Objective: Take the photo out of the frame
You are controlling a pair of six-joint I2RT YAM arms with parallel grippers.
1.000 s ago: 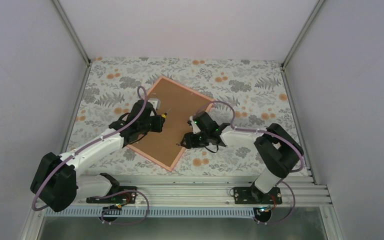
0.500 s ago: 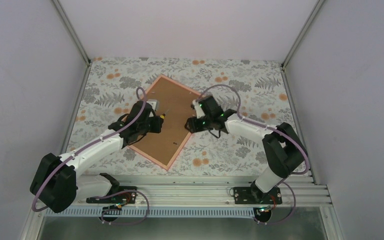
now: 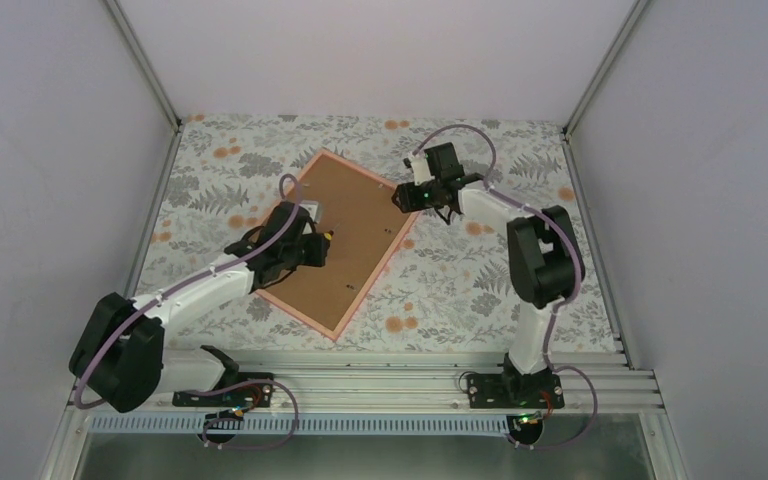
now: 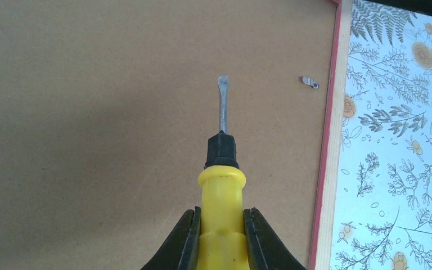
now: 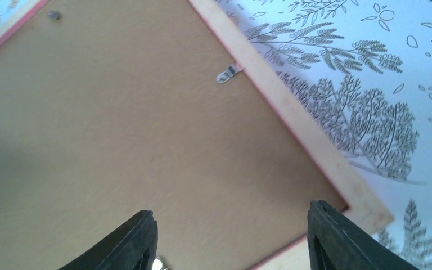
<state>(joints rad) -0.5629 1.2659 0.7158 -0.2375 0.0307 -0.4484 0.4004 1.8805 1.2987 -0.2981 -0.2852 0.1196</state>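
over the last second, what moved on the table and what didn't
The right gripper swung from the near right edge of the frame up along it to the far right corner, where it hovers open. The left gripper stayed shut on the yellow screwdriver over the brown backing board; the frame hardly shifted.

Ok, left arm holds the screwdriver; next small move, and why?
Probably slide the screwdriver tip to the small metal tab at the pink frame edge: it lies on the brown backing, and the tip sits short of it.
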